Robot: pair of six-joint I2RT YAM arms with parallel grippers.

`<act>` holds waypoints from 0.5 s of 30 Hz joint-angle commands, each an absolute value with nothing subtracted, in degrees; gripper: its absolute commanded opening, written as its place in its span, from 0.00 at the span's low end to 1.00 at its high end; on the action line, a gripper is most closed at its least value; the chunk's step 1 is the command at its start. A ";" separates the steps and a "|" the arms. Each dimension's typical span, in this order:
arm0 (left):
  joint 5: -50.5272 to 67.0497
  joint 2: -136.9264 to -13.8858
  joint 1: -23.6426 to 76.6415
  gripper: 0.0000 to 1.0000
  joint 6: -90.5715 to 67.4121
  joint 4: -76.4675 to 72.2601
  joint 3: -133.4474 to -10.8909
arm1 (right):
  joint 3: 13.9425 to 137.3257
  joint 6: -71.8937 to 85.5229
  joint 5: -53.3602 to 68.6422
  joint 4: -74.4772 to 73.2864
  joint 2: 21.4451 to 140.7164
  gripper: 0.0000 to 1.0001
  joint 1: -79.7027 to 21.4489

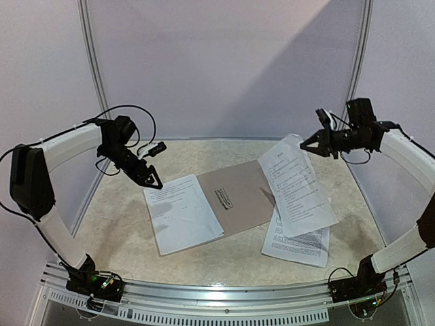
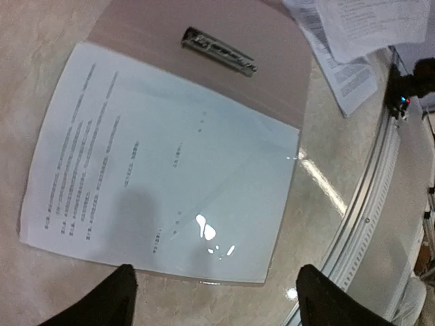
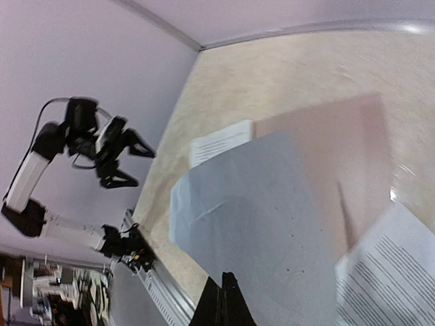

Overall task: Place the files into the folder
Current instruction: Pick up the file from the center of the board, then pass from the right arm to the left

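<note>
Near the desk's (image 1: 122, 224) near right corner a loose file (image 1: 297, 243) of printed white sheets lies flat on the bare top, outside any cover. Its far part is hidden under another sheet. Toward the near left, the left file (image 1: 182, 214) also lies flat, its right side overlapping the left part of the folder (image 1: 241, 187). Whether more of the cover lies beneath it cannot be told.

The folder rests open and flat at the middle of the desk, tan face up. Its small silver clip (image 1: 223, 197) is bare, just beside the left file's far right corner, with no paper under it.

Over the folder's right edge slants the lifted file (image 1: 299, 187). Its near end lies across the loose file and its far corner is raised off the desk. The right hand (image 1: 304, 144) is clenched on that far corner, up near the far right edge.

The left hand (image 1: 153, 178) hovers above the left file's far left corner, fingers spread wide and released, nothing between them
</note>
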State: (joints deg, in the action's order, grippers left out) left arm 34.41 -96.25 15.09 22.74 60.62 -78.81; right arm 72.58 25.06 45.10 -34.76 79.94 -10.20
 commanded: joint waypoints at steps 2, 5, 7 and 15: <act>44.12 -91.03 15.11 0.99 26.09 63.19 -84.11 | 92.72 19.53 36.41 -45.30 82.85 0.00 -28.77; 46.75 -89.24 15.08 1.00 24.91 62.83 -86.46 | 104.96 17.19 34.30 -44.79 87.34 0.00 -36.46; 48.34 -87.59 15.08 1.00 22.87 60.56 -86.78 | 109.48 17.47 35.55 -41.76 89.75 0.00 -38.60; 57.38 -83.45 14.47 1.00 14.33 52.88 -93.55 | 107.57 28.14 40.42 -14.10 90.85 0.00 -39.24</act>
State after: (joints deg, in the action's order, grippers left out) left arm 50.87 -85.47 14.92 19.55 58.26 -89.01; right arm 109.23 22.74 38.20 -28.86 89.60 -39.53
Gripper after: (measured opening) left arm 0.996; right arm 0.007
